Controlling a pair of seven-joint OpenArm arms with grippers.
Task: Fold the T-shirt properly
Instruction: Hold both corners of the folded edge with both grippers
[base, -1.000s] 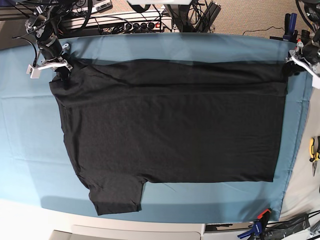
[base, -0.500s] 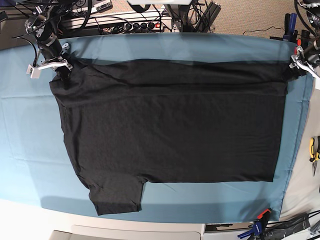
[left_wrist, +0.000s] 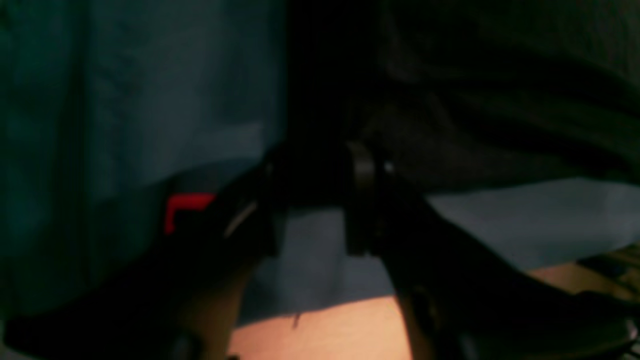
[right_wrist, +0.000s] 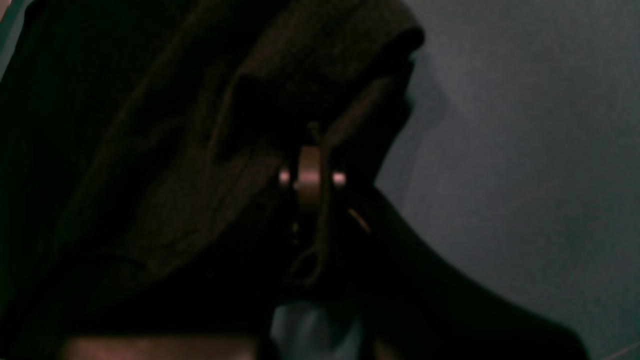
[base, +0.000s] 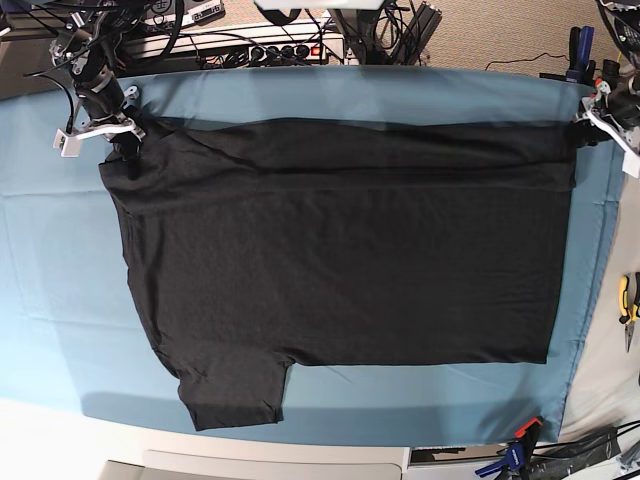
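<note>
Early stage: shirt (base: 340, 250) lies flat w/ only far edge folded, right tool (right_wrist: 310, 175) clamped on it, left tool (left_wrist: 310, 200) apart; other folds remain.

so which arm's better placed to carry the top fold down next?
Neither alone. The right gripper pinches the T-shirt at its far sleeve-side corner, and the left gripper is at the far hem-side corner. Both are at the folded edge, so they would likely move together.
</note>
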